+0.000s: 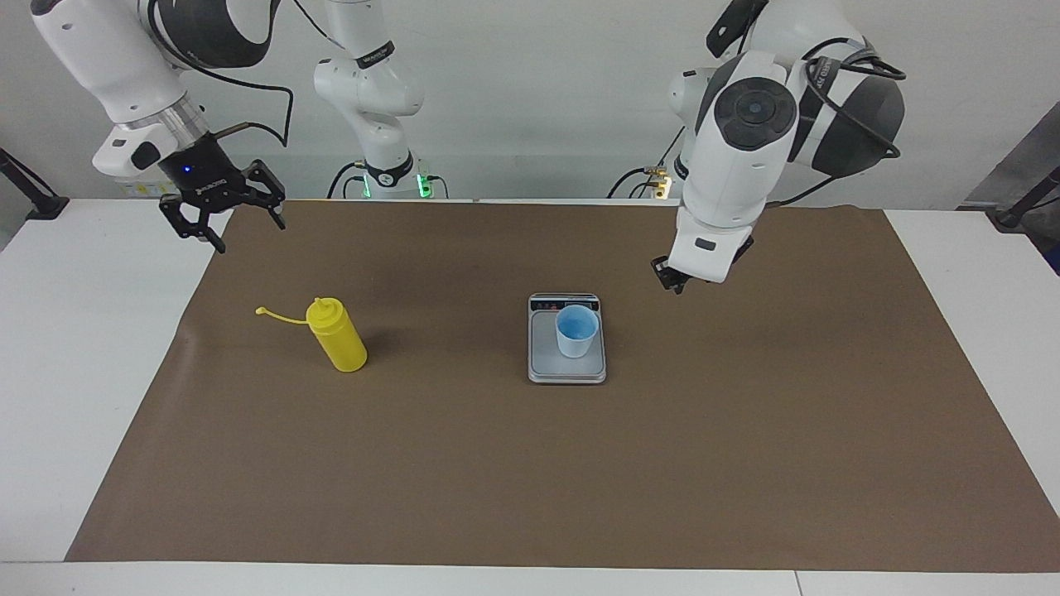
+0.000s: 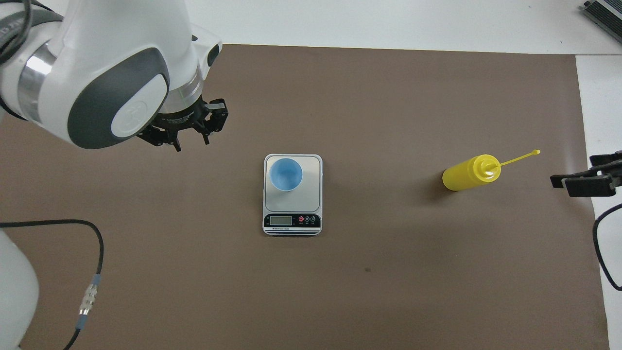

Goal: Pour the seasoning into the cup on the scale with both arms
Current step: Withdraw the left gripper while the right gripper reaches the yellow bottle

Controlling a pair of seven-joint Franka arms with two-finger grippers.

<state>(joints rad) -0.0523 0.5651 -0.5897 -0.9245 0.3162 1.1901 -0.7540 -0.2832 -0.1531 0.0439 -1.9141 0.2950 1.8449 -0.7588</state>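
Note:
The yellow seasoning bottle (image 1: 337, 335) stands upright on the brown mat toward the right arm's end, its cap strap sticking out sideways; it also shows in the overhead view (image 2: 469, 172). The light blue cup (image 1: 575, 331) stands upright on the silver-grey scale (image 1: 567, 366) at the middle of the mat, and both show in the overhead view, the cup (image 2: 285, 174) on the scale (image 2: 311, 170). My right gripper (image 1: 247, 233) is open and empty, in the air over the mat's edge near the bottle (image 2: 576, 176). My left gripper (image 1: 672, 284) hangs open and empty over the mat beside the scale (image 2: 191, 143).
The brown mat (image 1: 580, 480) covers most of the white table (image 1: 66, 372). A black cable (image 2: 99, 253) lies over the mat near the left arm's base. The scale's display strip (image 2: 291, 221) faces the robots.

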